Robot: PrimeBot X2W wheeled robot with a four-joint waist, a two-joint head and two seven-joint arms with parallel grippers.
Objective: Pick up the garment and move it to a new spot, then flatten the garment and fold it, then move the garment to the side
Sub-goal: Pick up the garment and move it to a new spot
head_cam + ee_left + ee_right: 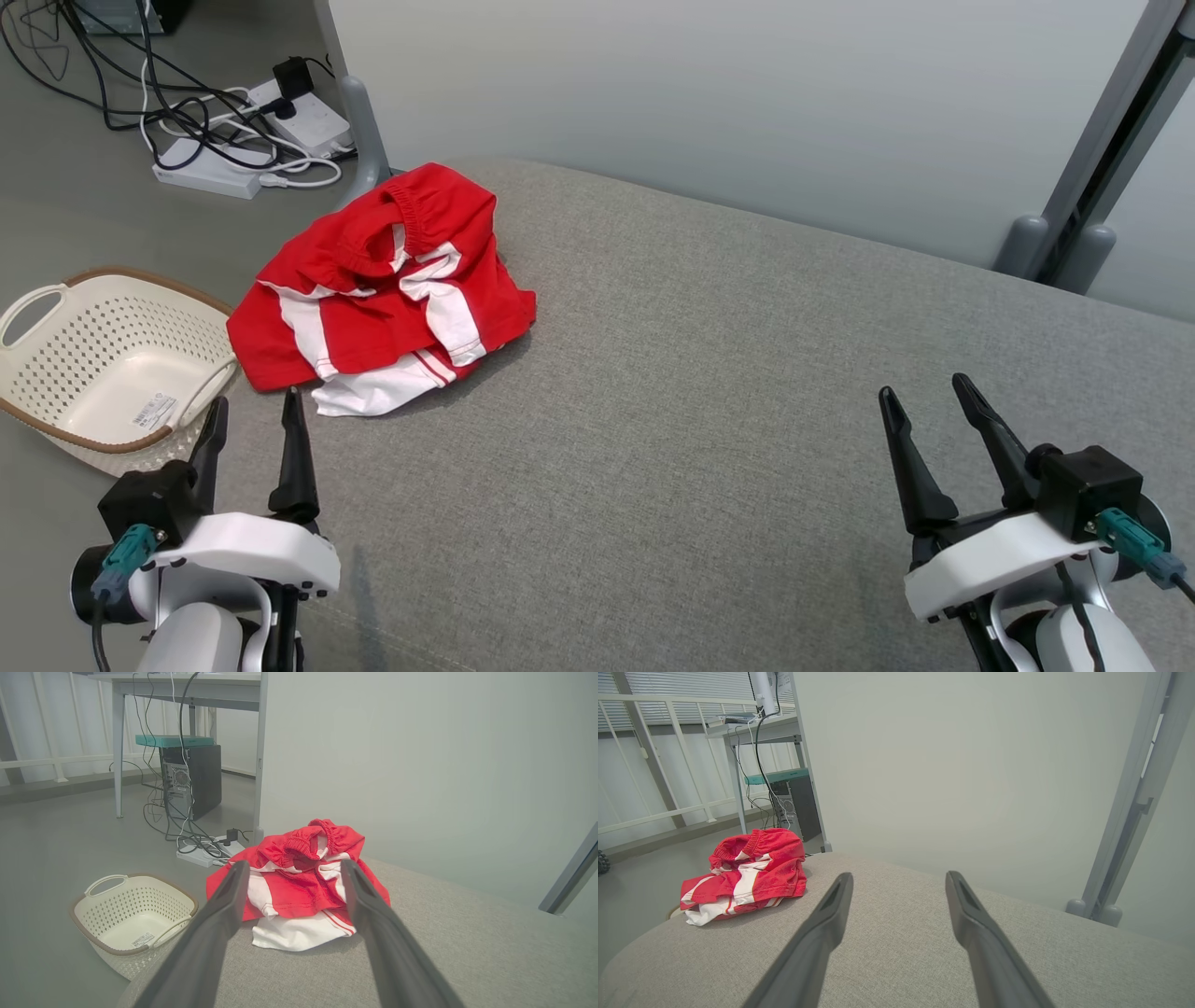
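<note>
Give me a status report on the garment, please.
Left pincer open, just short of garment. Right pincer open, far right. Garment crumpled, untouched, on grey surface. Path unobstructed.

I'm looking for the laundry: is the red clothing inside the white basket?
No, the red garment lies crumpled on the grey cushion, next to the basket on the floor.

Soft even light, faint shadows, sharp

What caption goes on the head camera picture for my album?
Crumpled red-and-white garment on grey cloth surface; left hand and right hand open.
</note>
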